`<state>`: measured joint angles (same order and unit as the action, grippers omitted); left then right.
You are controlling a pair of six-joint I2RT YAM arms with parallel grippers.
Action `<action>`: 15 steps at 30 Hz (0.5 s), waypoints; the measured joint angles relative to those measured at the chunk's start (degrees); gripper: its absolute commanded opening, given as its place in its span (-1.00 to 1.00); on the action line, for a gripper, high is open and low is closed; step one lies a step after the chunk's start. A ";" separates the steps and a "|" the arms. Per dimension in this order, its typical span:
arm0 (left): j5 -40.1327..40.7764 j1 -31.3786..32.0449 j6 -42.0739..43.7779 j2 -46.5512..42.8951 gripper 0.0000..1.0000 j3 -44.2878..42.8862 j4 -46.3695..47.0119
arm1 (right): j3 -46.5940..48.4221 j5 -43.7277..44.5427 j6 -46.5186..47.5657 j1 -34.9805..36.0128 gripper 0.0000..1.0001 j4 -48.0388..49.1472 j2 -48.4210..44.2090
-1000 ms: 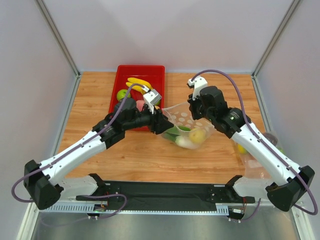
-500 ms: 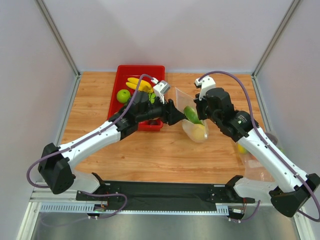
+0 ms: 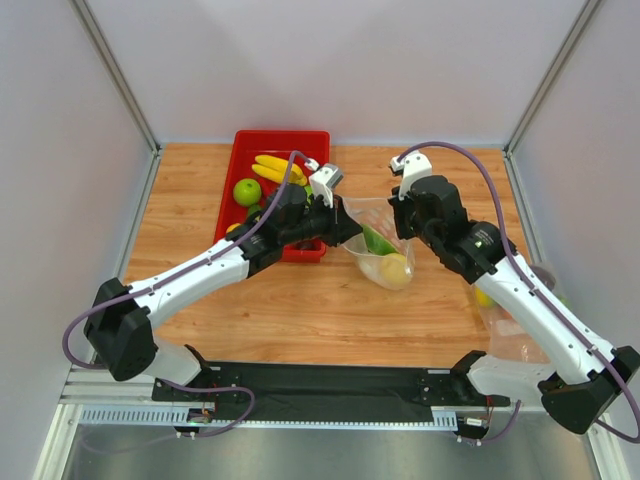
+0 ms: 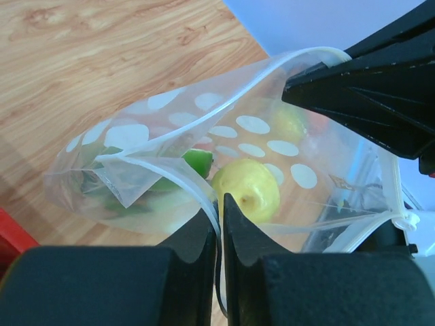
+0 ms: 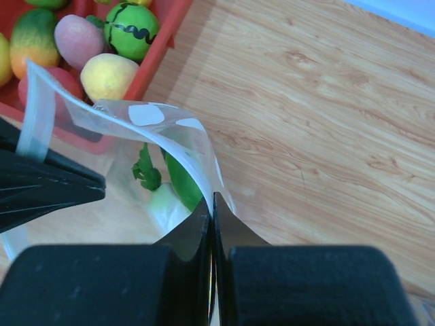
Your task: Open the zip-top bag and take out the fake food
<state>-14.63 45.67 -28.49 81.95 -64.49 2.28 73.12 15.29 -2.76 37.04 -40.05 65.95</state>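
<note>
— Table (image 3: 300, 310) down to toys, then: where does everything sit?

— Wooden table, with a red tray (image 3: 300, 142) at its 11 o'clock. The zip-top bag (image 3: 375, 215) is just off the tray's 4 o'clock, held up near the table's centre.

— And who has hold of it?

— The left gripper (image 3: 345, 222) is pinched closed on the bag's rim at 9 o'clock. The right gripper (image 3: 400, 222) is pinched closed on the opposite rim at about 2 o'clock. Each wrist view shows only film between the fingers.

— So is it open?

— Judging by the gaping mouth, yes; the seal looks parted. Removal is what's left. The fake food (image 4: 246, 190) lies at the bag's bottom, a yellow pear-like fruit (image 3: 396, 268) beside a white-based green vegetable like bok choy. None is out, and both grippers are occupied, so one likely has to let go to reach in.
</note>
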 measured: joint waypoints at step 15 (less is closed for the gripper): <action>3.15 0.00 3.48 1.97 -0.75 1.70 -4.79 | -0.46 13.86 -2.45 0.00 -0.99 -1.60 3.06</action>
<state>-11.49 45.67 -25.02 83.92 -62.78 -2.50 72.66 29.15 -5.21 37.04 -41.65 69.01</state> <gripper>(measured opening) 0.113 0.005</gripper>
